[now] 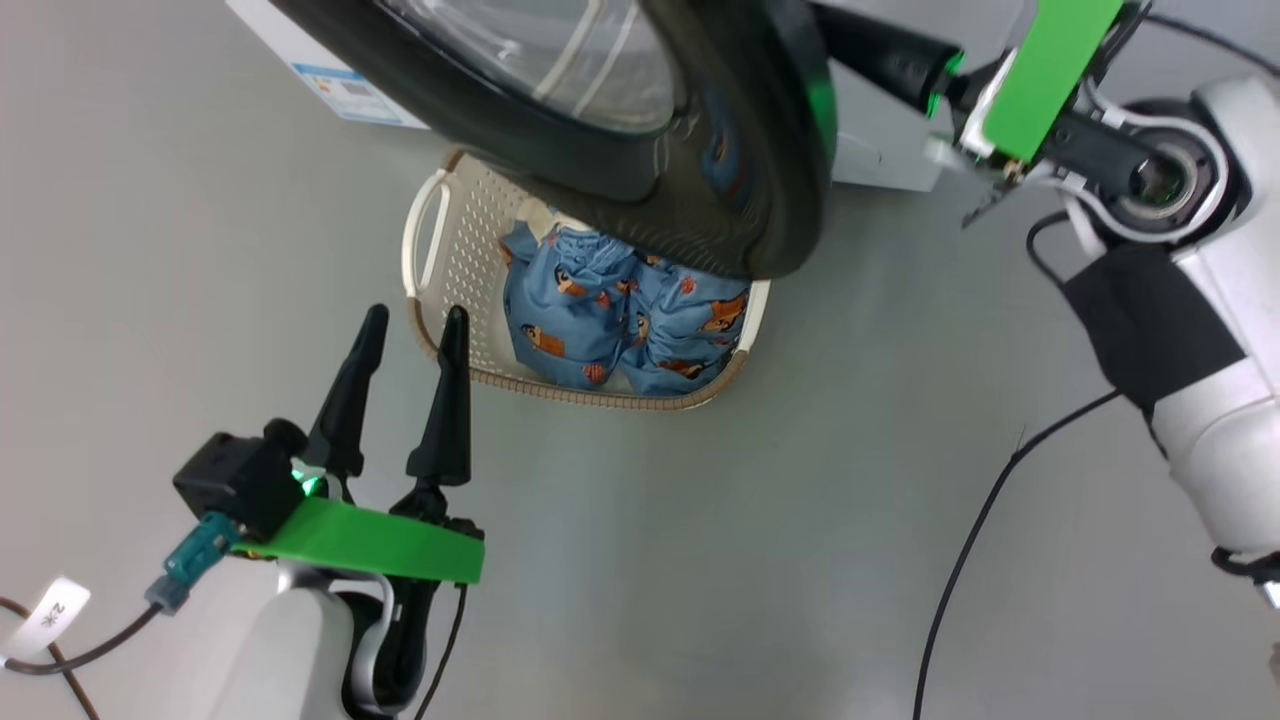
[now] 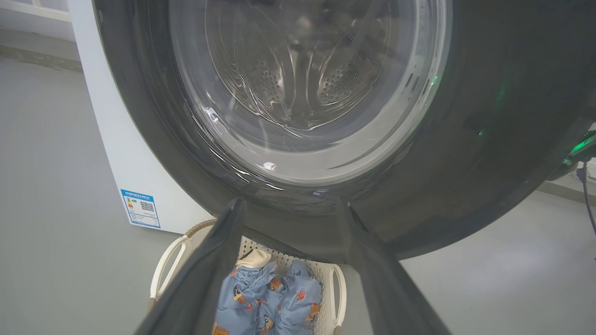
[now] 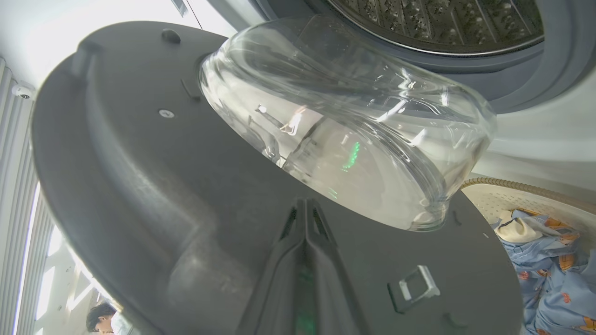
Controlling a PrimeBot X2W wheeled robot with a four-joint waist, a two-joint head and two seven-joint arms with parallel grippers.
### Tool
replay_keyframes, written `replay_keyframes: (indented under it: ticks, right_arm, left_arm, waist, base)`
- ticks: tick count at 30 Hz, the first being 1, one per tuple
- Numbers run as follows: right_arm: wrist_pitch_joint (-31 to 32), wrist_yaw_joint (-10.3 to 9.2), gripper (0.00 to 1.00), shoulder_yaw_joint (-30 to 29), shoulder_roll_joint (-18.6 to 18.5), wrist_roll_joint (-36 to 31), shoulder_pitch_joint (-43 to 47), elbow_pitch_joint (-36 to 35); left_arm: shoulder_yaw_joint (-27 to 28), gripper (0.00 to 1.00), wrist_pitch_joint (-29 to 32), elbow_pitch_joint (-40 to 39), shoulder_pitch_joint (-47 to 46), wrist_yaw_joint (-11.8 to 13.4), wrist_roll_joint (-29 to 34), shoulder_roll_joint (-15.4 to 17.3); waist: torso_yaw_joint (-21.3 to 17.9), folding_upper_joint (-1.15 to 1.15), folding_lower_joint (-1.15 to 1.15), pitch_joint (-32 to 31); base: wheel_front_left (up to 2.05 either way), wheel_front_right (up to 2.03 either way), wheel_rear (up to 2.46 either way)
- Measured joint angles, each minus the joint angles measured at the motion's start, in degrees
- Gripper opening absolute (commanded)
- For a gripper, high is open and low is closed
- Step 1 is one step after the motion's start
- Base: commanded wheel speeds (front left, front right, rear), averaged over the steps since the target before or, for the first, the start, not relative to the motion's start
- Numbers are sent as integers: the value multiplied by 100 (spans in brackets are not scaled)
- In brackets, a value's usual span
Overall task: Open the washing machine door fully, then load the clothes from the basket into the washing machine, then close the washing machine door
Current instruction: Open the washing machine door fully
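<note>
The washing machine door (image 1: 740, 200), with its black rim and glass bowl (image 3: 354, 130), stands swung out over the basket (image 1: 430, 250). Light-blue printed clothes (image 1: 600, 310) lie in the basket, a cream collar (image 3: 517, 230) on top. My right gripper (image 1: 850, 40) reaches behind the door's edge; in the right wrist view its fingers (image 3: 305, 218) are shut together against the door's inner face (image 3: 139, 186). My left gripper (image 1: 412, 325) hovers open just left of the basket, pointing at the door's outer side (image 2: 489, 139). The steel drum (image 3: 442, 23) and grey gasket (image 3: 535, 70) show behind.
The white washing machine (image 2: 121, 153) carries a blue label (image 2: 140, 208) low on its front. A black cable (image 1: 980, 530) trails over the grey floor at the right. A person (image 3: 100, 316) is at the right wrist view's lower left edge.
</note>
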Motion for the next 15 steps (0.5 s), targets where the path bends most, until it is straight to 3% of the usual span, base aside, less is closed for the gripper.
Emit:
replay_keyframes:
  ticks: [15]
  right_arm:
    - [65, 0, 0, 196, 137, 110, 804, -422]
  left_arm:
    - [144, 100, 0, 27, 341, 0, 192, 4]
  waist:
    - [-193, 0, 0, -423]
  base:
    - [0, 0, 0]
